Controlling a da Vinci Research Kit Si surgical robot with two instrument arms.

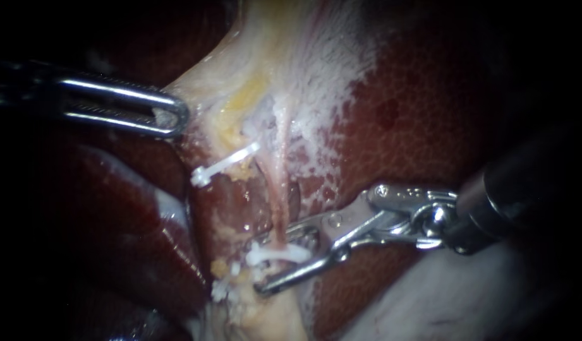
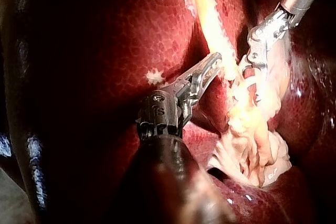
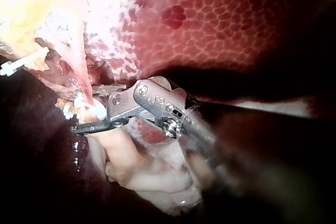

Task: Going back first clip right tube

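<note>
Clip (image 1: 283, 254) sits crosswise on the right tube (image 1: 279, 205), between my right instrument's (image 1: 265, 264) open jaws and ungripped; its shaft leads off rightward, my way out.

The shaft of our left instrument (image 1: 174, 117) sank into darkness toward the endoscope view's edge. The shaft of our right instrument (image 1: 260, 265) ran off that view and was blurred in its own wrist view. Its jaws hid part of the clip (image 1: 278, 254).
</note>
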